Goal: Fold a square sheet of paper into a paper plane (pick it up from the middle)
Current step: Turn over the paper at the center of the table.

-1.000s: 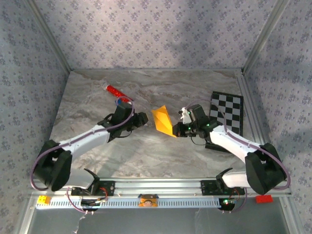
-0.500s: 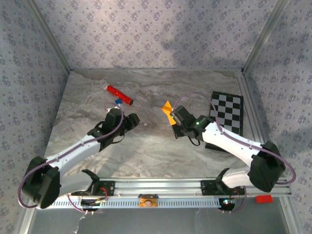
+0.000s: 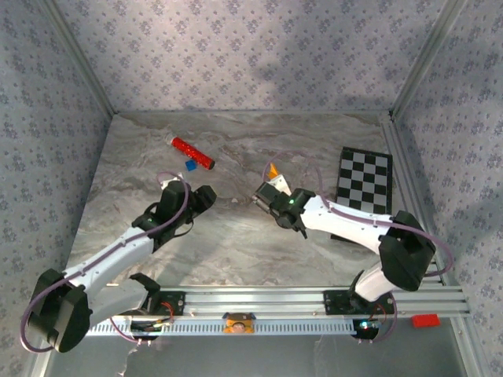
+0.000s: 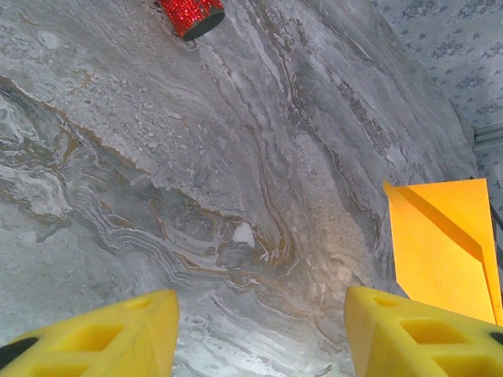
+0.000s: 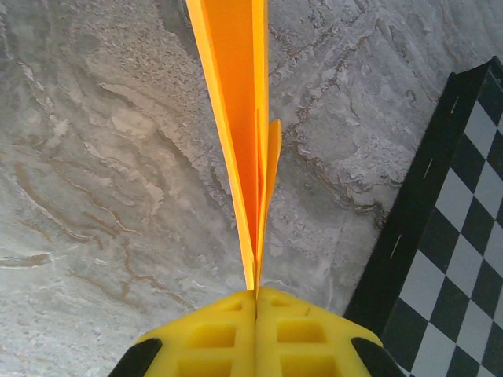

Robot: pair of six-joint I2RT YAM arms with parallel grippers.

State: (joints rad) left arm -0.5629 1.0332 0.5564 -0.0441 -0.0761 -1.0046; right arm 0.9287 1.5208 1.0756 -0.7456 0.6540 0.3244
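**Right gripper pinches the folded paper; left gripper stands open and empty**

Top view: the right gripper (image 3: 269,189) reaches in toward the middle of the marble table (image 3: 236,243). An orange tip of the folded paper (image 3: 273,170) sticks out past it on the far side. How the jaws stand cannot be made out from here. The left gripper (image 3: 206,195) sits to the left, apart from the paper. Beyond it lie the red cylinder (image 3: 193,153) and, just beside that, a small blue piece (image 3: 189,165). The checkered board (image 3: 364,188) lies on the right side of the table.

Left wrist view: the two yellow fingers (image 4: 102,338) stand well apart with bare tabletop between them, gripping nothing. The folded paper (image 4: 440,251) shows at the right edge as an orange panel with a diagonal crease. The end of the red cylinder (image 4: 191,14) shows at the top.

Right wrist view: the right gripper (image 5: 255,314) has its yellow pads pressed together on the edge of the folded paper (image 5: 236,78). The paper runs straight away from them as a narrow, layered orange wedge seen edge-on. The checkered board (image 5: 456,236) lies to the right.
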